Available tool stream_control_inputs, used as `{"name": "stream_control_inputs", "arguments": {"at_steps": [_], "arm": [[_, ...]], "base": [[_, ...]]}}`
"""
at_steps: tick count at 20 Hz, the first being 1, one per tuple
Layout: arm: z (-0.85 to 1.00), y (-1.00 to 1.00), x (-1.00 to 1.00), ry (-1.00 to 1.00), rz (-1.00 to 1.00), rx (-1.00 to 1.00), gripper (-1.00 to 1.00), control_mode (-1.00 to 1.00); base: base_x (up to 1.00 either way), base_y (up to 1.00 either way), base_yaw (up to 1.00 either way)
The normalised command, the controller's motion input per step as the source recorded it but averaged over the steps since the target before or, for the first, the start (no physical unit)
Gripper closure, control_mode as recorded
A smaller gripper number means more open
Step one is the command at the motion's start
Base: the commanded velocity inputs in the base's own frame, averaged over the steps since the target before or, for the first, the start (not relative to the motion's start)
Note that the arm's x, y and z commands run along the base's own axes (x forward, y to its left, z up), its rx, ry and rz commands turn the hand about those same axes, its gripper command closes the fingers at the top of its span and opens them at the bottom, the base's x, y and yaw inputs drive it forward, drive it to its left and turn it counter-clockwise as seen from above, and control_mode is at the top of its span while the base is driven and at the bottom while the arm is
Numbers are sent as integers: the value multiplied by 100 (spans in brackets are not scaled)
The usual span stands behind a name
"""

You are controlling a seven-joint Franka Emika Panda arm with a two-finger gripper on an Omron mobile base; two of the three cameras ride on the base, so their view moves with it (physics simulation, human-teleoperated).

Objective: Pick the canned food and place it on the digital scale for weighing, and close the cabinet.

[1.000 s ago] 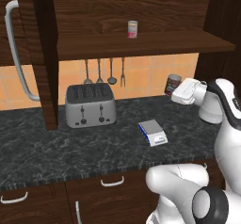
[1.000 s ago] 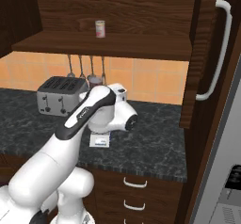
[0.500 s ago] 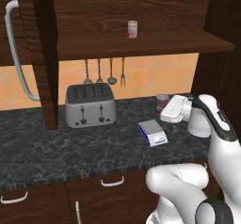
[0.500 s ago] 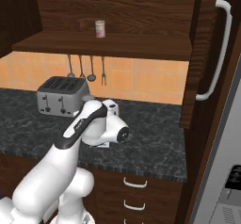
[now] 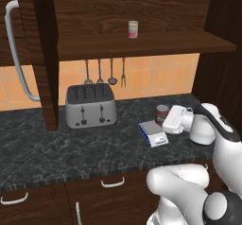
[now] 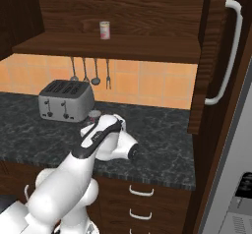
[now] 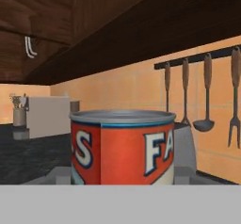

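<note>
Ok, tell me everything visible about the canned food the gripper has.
The canned food is a small upright tin with a red label, pale lettering and a silvery rim. The gripper is shut on it, just right of the digital scale and close above the dark counter. Whether it touches the counter is unclear.

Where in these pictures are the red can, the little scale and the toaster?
canned food (image 5: 161, 114): left base view, dark red label.
digital scale (image 5: 153, 133): left base view, pale top face.
toaster (image 5: 90, 107): left base view, silver front.
</note>
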Motion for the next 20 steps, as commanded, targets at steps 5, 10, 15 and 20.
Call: {"name": "stream_control_inputs", "arguments": {"at_steps": [5, 10, 15, 20], "arm": [[-32, -14, 10, 0, 14, 4, 100, -100], [-36, -1, 15, 0, 13, 2, 100, -100], [-22, 0, 26, -1, 10, 2, 100, -100], [-18, -1, 36, 0, 8, 2, 100, -100]], "base": [[0, 0, 0], [0, 0, 0], [0, 0, 0], [0, 0, 0]]}}
